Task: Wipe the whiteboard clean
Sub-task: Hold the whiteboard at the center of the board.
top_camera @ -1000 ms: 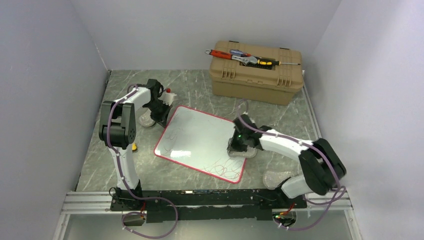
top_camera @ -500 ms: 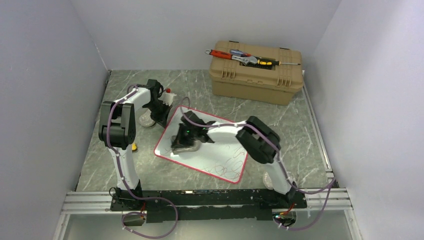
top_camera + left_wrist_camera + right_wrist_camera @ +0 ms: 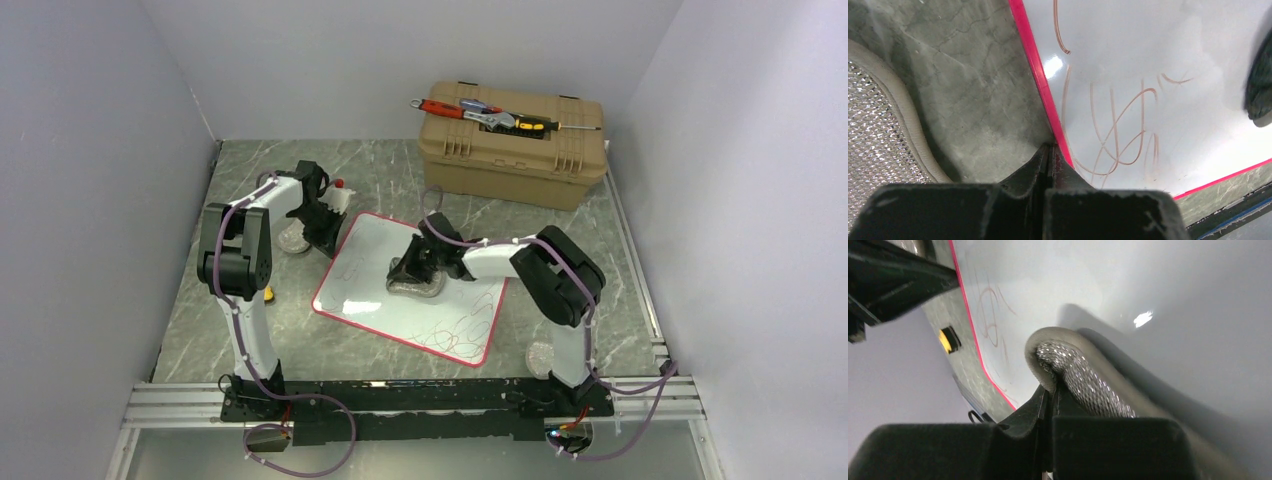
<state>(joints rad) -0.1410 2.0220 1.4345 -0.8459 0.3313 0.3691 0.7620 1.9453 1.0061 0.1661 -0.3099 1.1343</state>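
The green marbled surface (image 3: 320,345) is lying between plain grey walls on three sides, with a metal rail along its near edge. The whiteboard (image 3: 375,295) is lying flat in the middle of it, turned at an angle to the walls, and its thin red rim is running free on the near and right sides, where bare surface is staying open around it. A tan toolbox (image 3: 515,160) is standing at the far right, well apart from the board, with hand tools (image 3: 480,112) lying on its lid. The left pincer (image 3: 332,240) is pressed together, with its tips (image 3: 1049,150) coming down right at the red rim of the board's left edge. The right pincer (image 3: 412,272) is pinching a silvery mesh pad (image 3: 1083,380) with a beige border and is holding it on the glossy white middle of the board. A second mesh pad (image 3: 292,238) is lying just beside the left pincer, and a third (image 3: 540,355) near the right arm's base. Reddish pen scribbles (image 3: 455,335) are crossing the near corner and the left edge (image 3: 1118,130); they are only loops, and I cannot read any word in them. A small yellow piece (image 3: 268,293) is lying by the left arm.
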